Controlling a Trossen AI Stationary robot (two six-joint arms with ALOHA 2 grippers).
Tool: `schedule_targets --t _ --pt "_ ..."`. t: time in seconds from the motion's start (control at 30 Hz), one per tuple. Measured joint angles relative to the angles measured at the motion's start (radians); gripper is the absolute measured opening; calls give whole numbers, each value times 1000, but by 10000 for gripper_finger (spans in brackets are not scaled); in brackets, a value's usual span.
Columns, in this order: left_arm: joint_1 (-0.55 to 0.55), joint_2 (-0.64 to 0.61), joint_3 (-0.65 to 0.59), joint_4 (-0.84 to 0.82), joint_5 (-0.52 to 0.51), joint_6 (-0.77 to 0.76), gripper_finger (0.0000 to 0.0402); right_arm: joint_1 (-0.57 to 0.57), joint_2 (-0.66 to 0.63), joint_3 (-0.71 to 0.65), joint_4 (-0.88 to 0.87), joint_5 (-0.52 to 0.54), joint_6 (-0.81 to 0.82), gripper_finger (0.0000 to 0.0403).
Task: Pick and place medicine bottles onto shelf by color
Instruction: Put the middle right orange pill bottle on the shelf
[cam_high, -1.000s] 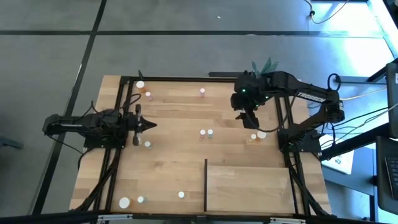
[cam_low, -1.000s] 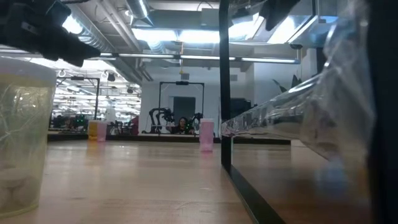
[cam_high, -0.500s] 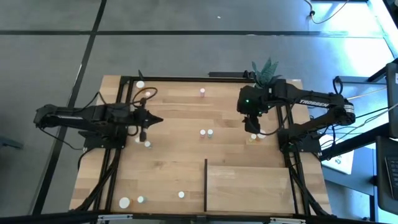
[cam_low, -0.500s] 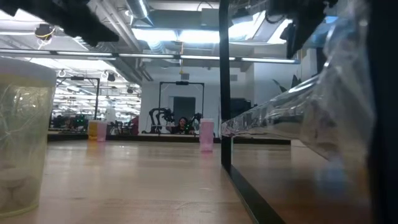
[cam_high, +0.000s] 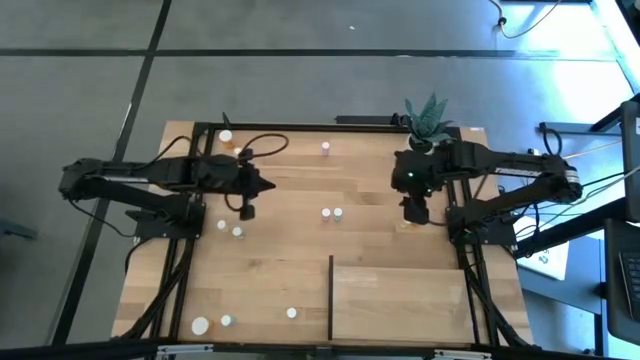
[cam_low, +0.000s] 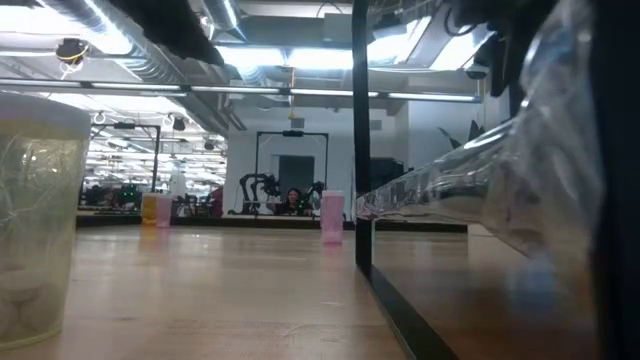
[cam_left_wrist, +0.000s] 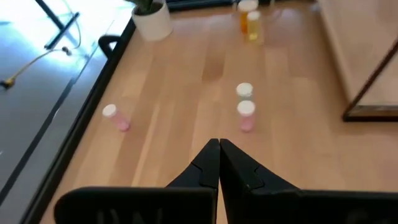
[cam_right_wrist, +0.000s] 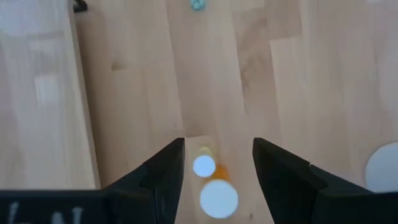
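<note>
Right gripper (cam_right_wrist: 219, 144): fingers open, one on each side of two bottles – nothing gripped yet. It hangs over the table's right part, near the plant pot (cam_high: 428, 140).
Left gripper (cam_left_wrist: 218, 144): fingers pressed together, empty, over the left half and pointing toward the centre pair.
Target, as I judge: the small yellow bottle (cam_right_wrist: 205, 167), with a larger white-capped one (cam_right_wrist: 218, 199) touching or just beside it.
Handling: probably light, stiff plastic, smooth and round – easy to tip or to roll. Best to take it low on the body, under the cap, fingers square to it. The neighbour is so close that it may be knocked or pinched along.
Shelf (cam_high: 400, 305): lower right of the table, no bottle on it.
Count, high view: nine bottles show plainly – one at the far left corner (cam_high: 226, 136), one pink at the far edge (cam_high: 325, 148), two in the centre (cam_high: 332, 214), two left of centre (cam_high: 230, 229), three at the near left (cam_high: 226, 321).
Under the right gripper: two more, so eleven at least.
Colours: pink ones two, orange one, yellow one for sure; the others I cannot tell.
</note>
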Motion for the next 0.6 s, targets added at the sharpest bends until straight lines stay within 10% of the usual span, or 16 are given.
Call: schedule_targets --t 0.6 --pt "153 232 170 19 222 131 0 99 -83 -106 -17 77 176 190"
